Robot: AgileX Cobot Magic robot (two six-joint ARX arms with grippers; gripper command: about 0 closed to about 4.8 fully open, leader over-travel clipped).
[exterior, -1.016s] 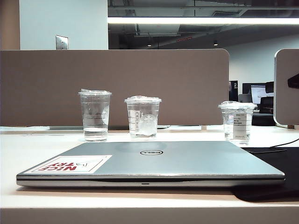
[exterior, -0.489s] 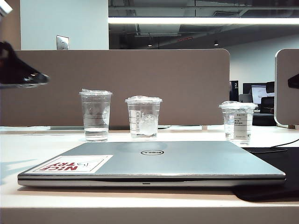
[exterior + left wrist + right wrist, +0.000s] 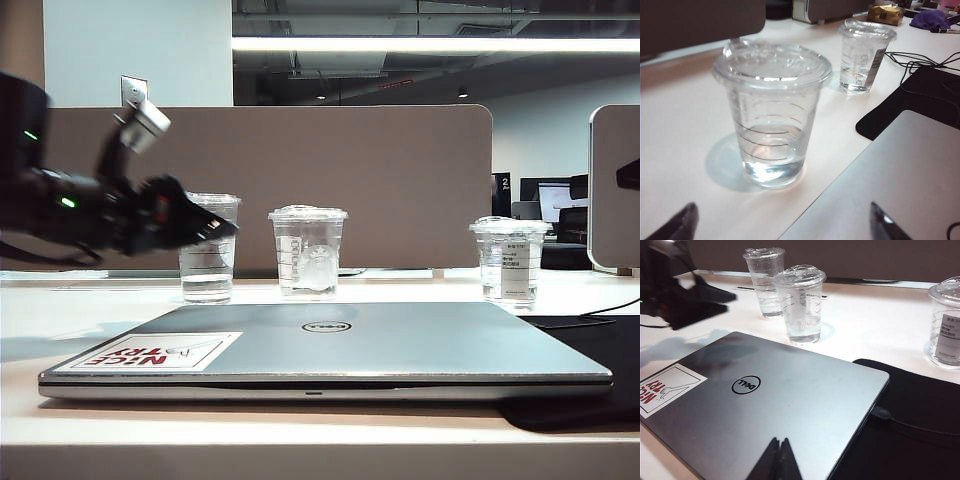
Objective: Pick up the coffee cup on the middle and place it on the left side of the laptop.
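The coffee cup [image 3: 307, 250] is clear with a flat lid and stands in the middle behind the closed silver laptop [image 3: 330, 345]. In the left wrist view the coffee cup [image 3: 771, 110] fills the centre, a little water in its bottom, with the laptop's corner [image 3: 900, 185] beside it. My left gripper [image 3: 205, 226] has come in from the left and hangs in front of the ringed cup. It is open, its fingertips [image 3: 682, 222] spread wide, short of the cup and holding nothing. My right gripper [image 3: 780, 444] is shut, off to the right.
A taller ringed cup [image 3: 208, 275] stands left of the coffee cup, partly behind my left gripper. A shorter cup with a white label [image 3: 510, 258] stands at the right. A black mat [image 3: 590, 370] lies under the laptop's right end. A brown partition [image 3: 350, 170] closes the back.
The left arm, absent a second ago, has swung in from the left edge and dropped to cup height in front of the ringed cup. The cups and laptop have not moved.
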